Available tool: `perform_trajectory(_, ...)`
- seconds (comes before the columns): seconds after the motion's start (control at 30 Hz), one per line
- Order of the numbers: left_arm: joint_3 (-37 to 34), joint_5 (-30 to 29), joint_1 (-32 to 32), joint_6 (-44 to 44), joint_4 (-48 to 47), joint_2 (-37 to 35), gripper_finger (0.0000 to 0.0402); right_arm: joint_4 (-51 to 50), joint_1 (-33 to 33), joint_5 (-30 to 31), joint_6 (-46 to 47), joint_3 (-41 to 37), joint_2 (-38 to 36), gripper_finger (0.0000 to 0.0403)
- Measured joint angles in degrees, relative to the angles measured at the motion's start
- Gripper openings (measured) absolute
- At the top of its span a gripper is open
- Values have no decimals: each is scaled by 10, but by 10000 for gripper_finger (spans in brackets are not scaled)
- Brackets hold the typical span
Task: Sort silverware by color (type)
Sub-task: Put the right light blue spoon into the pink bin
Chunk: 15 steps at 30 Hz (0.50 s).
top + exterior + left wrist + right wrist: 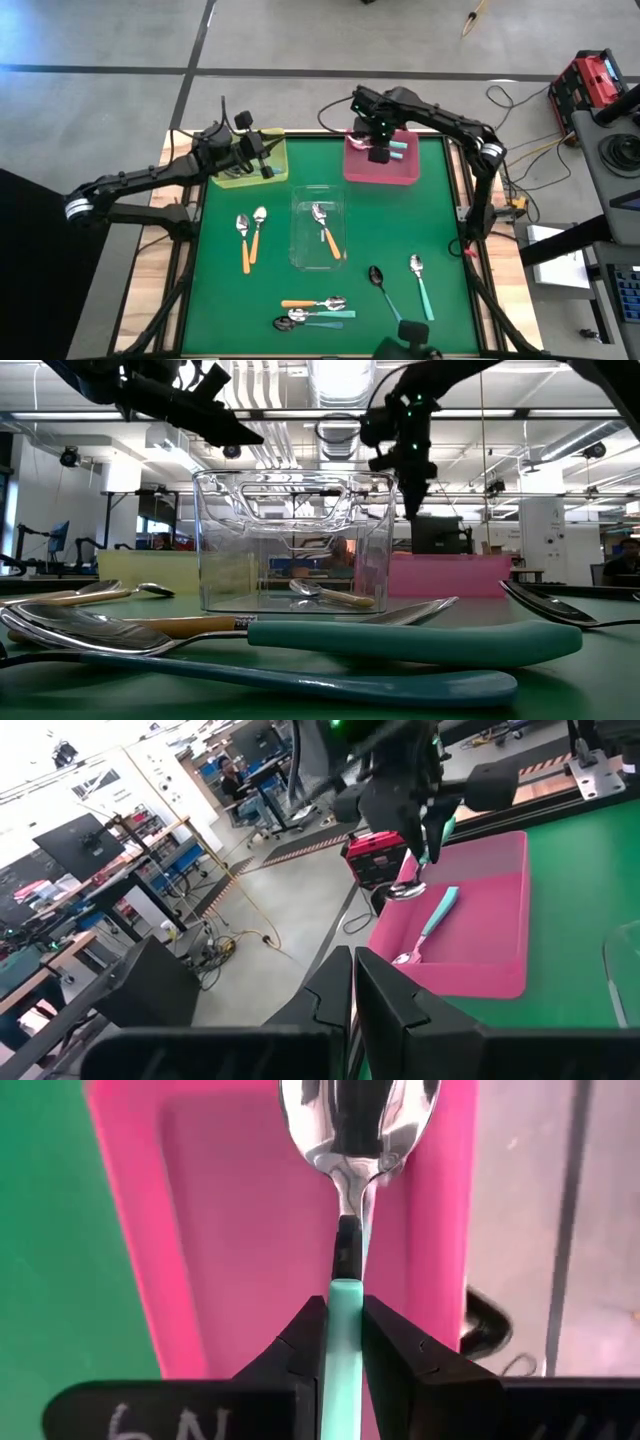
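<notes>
Silverware is what I am sorting, and the piece in hand is a teal-handled spoon, pinched by its handle in my right end effector and hanging bowl-first over the pink tray at the far right of the table. To finish this placement well, I judge I should lower until the bowl is close to the tray floor, keep it clear of the teal spoon already lying there, then release and lift straight up. Farther across, my left end effector waits clenched and empty above the yellow tray. Spoons with orange and teal handles lie loose on the green mat, and one orange-handled spoon sits in the clear tray.
</notes>
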Motion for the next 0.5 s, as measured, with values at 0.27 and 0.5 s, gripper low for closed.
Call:
perform_trajectory(0.27, 0, 0, 0, 3, -1, 0, 0, -27, -49, -52, 13, -20, 3, 36)
perform_trajectory(0.5, 0, 0, 0, 3, -1, 0, 0, 17, -60, -58, -2, -38, -1, 36)
